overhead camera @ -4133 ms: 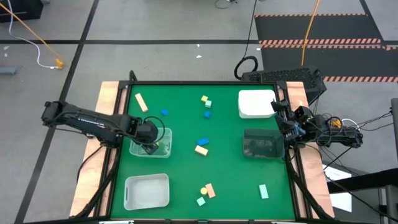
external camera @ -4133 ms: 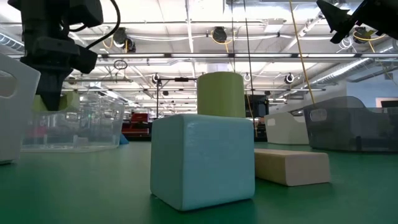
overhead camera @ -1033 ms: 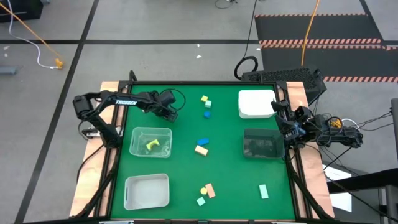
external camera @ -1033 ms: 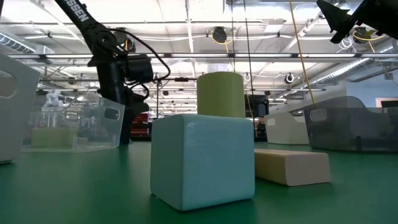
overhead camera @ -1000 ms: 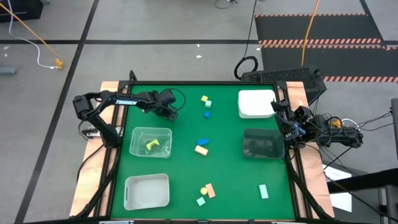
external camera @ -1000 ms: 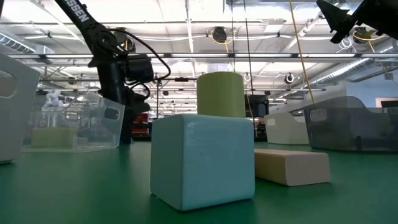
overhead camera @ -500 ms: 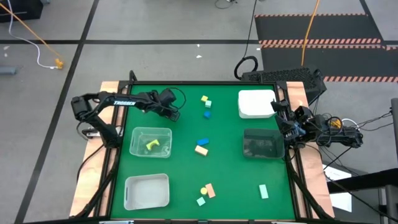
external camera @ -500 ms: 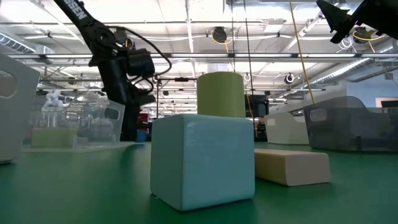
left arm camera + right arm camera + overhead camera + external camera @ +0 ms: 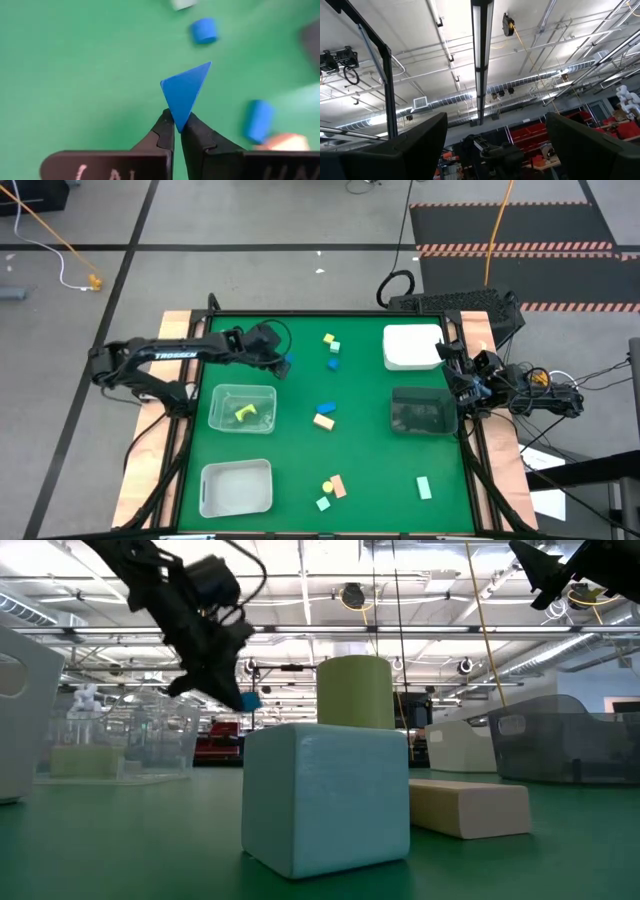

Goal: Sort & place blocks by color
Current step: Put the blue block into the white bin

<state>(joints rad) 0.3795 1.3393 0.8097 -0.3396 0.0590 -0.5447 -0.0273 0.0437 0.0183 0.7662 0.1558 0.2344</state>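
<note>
Blue block (image 9: 184, 91) between left claw (image 9: 177, 131) tips

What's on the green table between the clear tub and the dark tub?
In the high view, a blue block and a peach block lie between the clear tub and dark tub.

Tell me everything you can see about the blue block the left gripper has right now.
The blue block is small, flat-faced and matte, a solid mid-blue; in the left wrist view it shows as a triangle, pinched at one corner by the shut left gripper. It is lifted clear of the green table, as the low view shows it hanging in the air. From above it sits near the table's far left part, beyond the clear tub. Nothing but the fingers touches it.
</note>
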